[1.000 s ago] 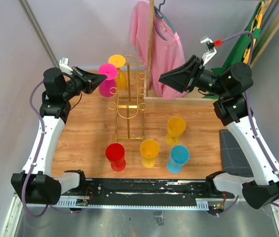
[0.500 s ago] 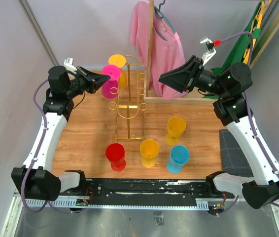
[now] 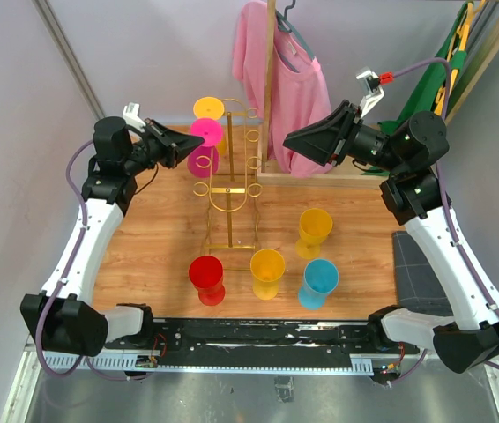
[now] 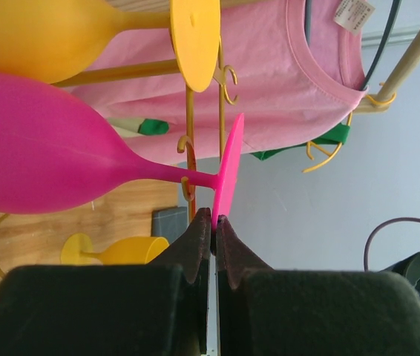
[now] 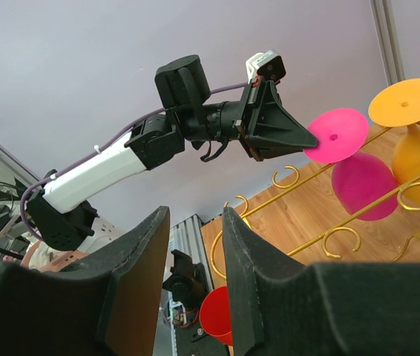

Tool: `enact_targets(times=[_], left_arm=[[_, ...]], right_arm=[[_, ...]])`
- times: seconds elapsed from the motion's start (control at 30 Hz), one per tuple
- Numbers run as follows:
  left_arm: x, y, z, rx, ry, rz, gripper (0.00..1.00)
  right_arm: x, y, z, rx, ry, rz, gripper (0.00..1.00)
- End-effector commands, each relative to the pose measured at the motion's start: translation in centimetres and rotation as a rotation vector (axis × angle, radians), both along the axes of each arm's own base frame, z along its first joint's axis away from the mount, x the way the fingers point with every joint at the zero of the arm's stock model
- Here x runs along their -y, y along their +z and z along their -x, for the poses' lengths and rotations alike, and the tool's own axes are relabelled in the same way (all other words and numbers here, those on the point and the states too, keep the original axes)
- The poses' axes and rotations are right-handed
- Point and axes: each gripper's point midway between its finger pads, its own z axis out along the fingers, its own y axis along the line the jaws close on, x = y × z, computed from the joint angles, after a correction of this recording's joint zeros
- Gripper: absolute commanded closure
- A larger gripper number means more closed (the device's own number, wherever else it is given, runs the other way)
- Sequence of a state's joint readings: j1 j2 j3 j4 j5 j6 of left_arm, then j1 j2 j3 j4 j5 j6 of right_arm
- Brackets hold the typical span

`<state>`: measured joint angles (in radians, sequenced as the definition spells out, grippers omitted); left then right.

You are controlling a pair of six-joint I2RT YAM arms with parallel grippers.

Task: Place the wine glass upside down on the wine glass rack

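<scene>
Top view, upper left of centre: pink wine glass (image 3: 202,159) just beside the top of the gold wine glass rack (image 3: 230,189), foot rim pinched by left gripper (image 3: 197,144). Right gripper (image 3: 290,138) high at upper right, well apart from both.

Left wrist view: jaws clamped on the thin edge of the foot disc, with the bowl at left. Opaque, smooth, evenly pink, with a yellow glass (image 4: 54,33) above. Probably light, stiff plastic and hardly fragile, yet slippery and apt to pivot in so narrow a pinch; stem likely the surer hold.

Right wrist view: foot uppermost, bowl hanging near the rack hooks at centre right. Own fingers spread, holding nothing.
</scene>
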<state>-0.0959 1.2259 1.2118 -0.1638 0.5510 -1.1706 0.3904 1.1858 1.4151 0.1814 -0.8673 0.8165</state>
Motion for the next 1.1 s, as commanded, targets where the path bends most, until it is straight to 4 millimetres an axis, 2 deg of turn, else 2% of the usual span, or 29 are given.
enact_targets(times=[0.0, 0.2, 0.33, 0.6, 0.77, 0.93, 1.0, 1.07], left_arm=[[0.7, 1.6, 0.4, 0.057, -0.033, -0.018, 1.0], [0.8, 0.8, 0.8, 0.048, -0.044, -0.032, 0.99], [0.9, 0.4, 1.3, 0.048, -0.053, -0.03, 0.85], [0.9, 0.4, 2.0, 0.052, -0.063, -0.036, 0.73], [0.9, 0.0, 2.6, 0.051, -0.074, -0.037, 0.64], [0.9, -0.1, 3.4, 0.054, -0.079, -0.04, 0.58], [0.9, 0.1, 3.8, 0.06, -0.085, -0.044, 0.57], [0.9, 0.3, 4.3, 0.071, -0.09, -0.054, 0.56]], right_arm=[[0.4, 0.3, -0.3, 0.023, -0.02, -0.005, 0.64], [0.3, 0.3, -0.3, 0.02, -0.019, -0.006, 0.64], [0.3, 0.3, -0.4, 0.019, -0.02, -0.005, 0.63], [0.5, -1.1, -0.6, -0.01, -0.042, 0.031, 0.59], [1.0, -3.2, -0.9, -0.041, -0.089, 0.105, 0.55], [2.4, -6.1, -1.5, -0.086, -0.192, 0.233, 0.54], [3.4, -8.0, -1.9, -0.13, -0.254, 0.312, 0.54], [4.8, -10.8, -2.2, -0.194, -0.319, 0.423, 0.55]])
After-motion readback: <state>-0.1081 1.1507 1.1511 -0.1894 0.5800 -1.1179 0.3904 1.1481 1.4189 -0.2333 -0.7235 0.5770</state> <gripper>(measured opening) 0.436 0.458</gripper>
